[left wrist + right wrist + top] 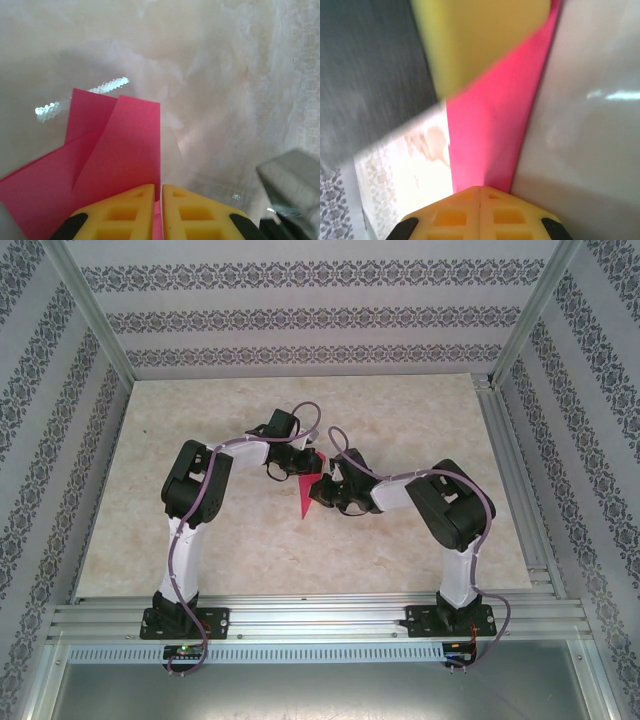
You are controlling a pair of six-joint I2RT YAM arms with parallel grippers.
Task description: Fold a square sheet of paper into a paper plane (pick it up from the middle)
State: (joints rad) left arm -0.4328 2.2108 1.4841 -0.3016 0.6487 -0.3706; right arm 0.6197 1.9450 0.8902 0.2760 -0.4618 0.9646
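**Plane fold partway there, both arms at the pink paper [308, 492]**

The arms are meeting over the middle of the tabletop [420, 420], well away from every edge, and the paper is lying between them on the surface. The left gripper [161, 210] is part open around one edge of it. The right gripper [480, 197] is squeezing shut on another edge. In the left wrist view a slanted flap is lying over the rest of the paper, so I'm guessing some folding is done. From above it's narrowing to a point aimed at the near edge. I'm not reading it as a finished dart yet. Wings and a clean centre crease are probably what's left, but it's hard to tell more.
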